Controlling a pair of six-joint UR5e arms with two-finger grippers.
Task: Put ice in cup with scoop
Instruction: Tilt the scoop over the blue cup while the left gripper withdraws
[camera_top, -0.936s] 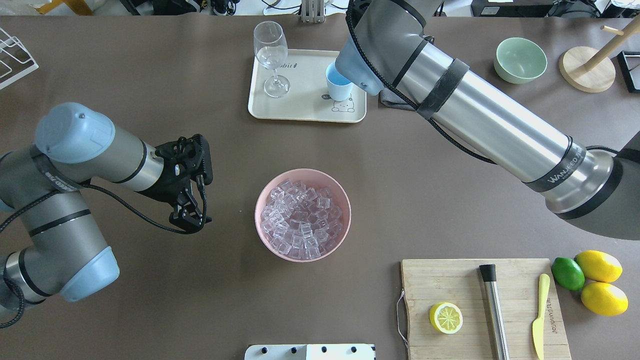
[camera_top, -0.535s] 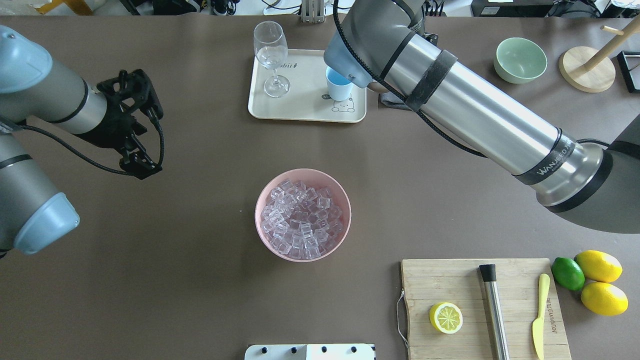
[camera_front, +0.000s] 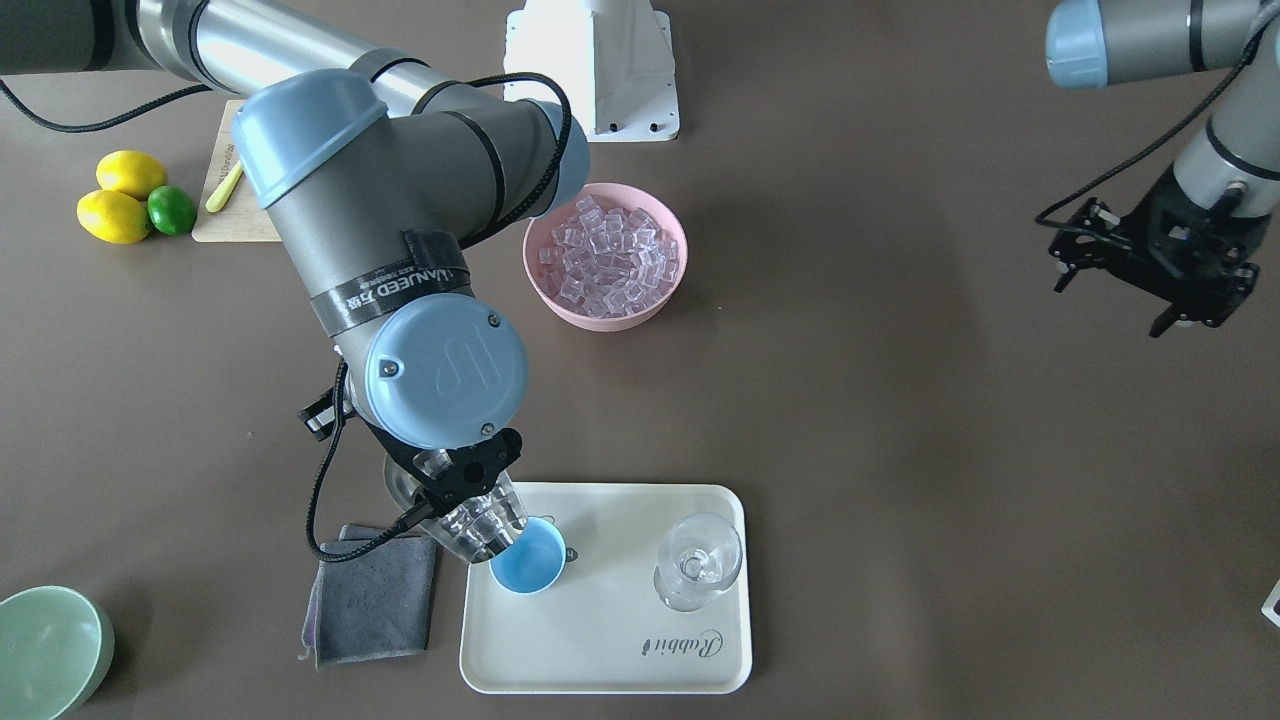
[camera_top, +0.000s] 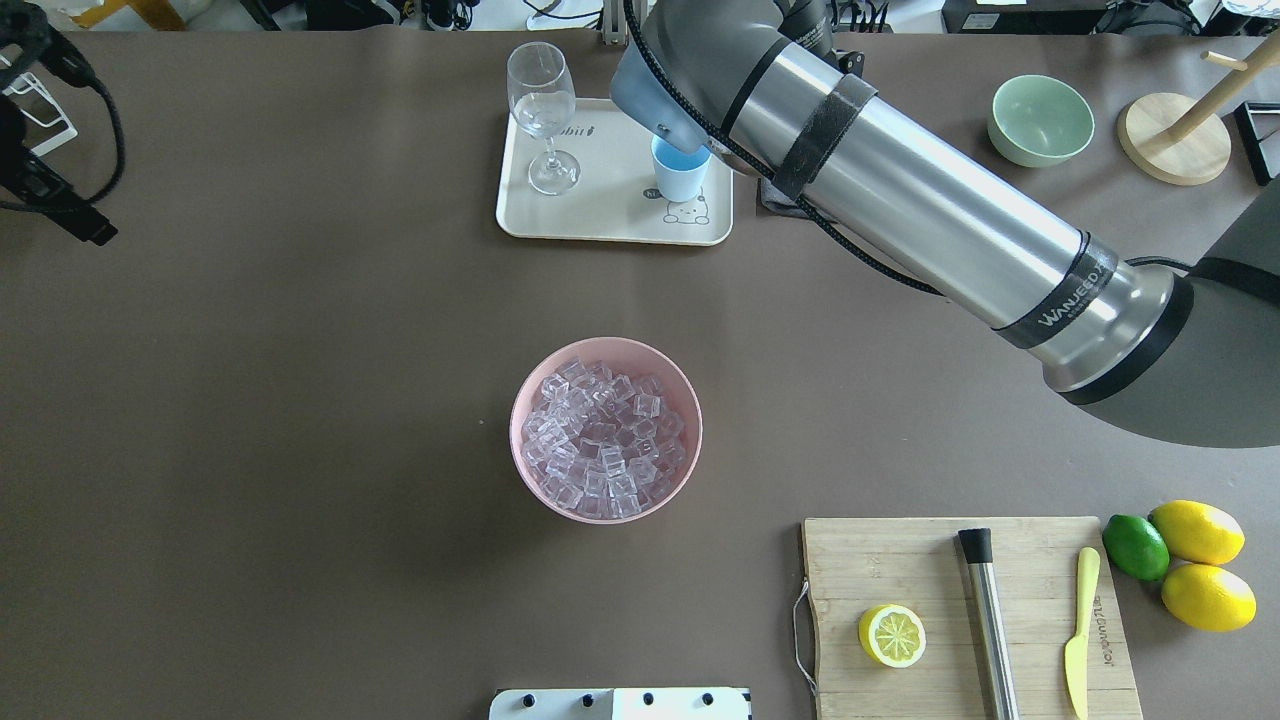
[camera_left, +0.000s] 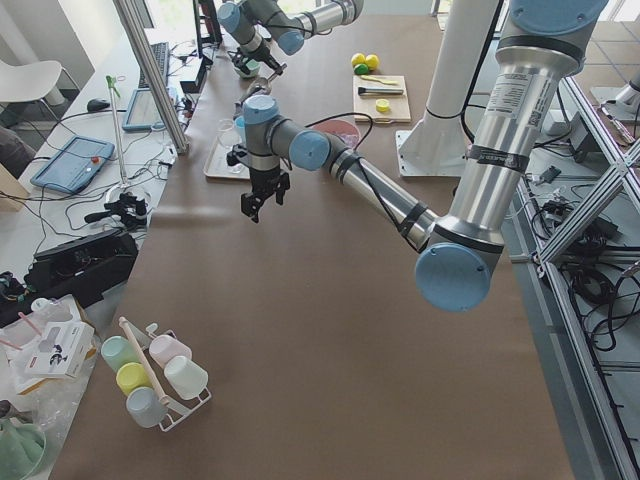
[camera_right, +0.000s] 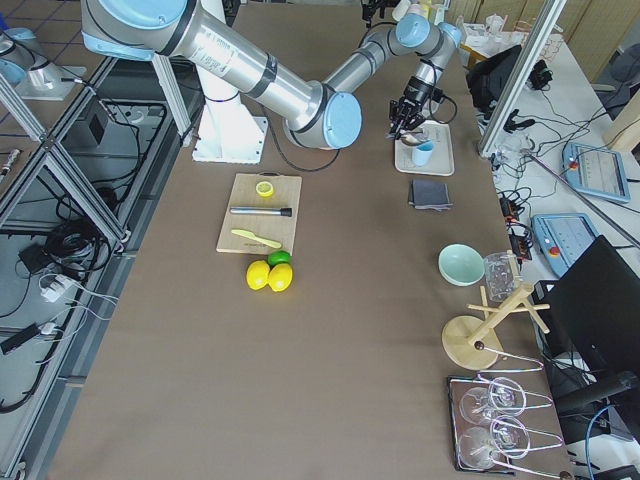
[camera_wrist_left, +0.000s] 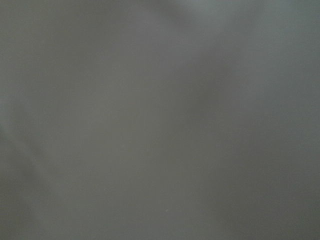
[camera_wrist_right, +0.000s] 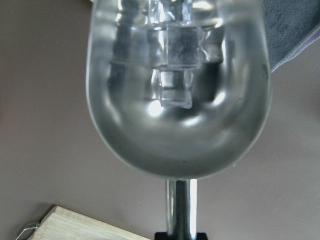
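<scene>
My right gripper (camera_front: 462, 476) is shut on the thin handle of the shiny steel scoop (camera_front: 478, 528). It holds the scoop tilted at the rim of the light-blue cup (camera_front: 527, 565) on the cream tray (camera_front: 600, 650). The right wrist view shows the scoop trough (camera_wrist_right: 175, 145) with a few clear ice cubes (camera_wrist_right: 175, 92) in it. In the overhead view my right arm covers part of the cup (camera_top: 680, 182). More ice (camera_top: 605, 440) fills the pink bowl (camera_top: 699, 430) at mid-table. My left gripper (camera_top: 90, 232) is empty and open at the far left edge, well away.
A stemmed glass (camera_top: 542, 110) stands on the tray beside the cup. A grey cloth (camera_front: 375, 600) lies next to the tray. A pale-green bowl (camera_top: 1040, 120) and wooden stand (camera_top: 1175, 135) are at the back right. A cutting board (camera_top: 900, 570) holds a lemon half, steel cylinder and knife.
My left arm has swung away from the pink bowl to the table's far left edge. My right arm has shifted a little left over the cup.
</scene>
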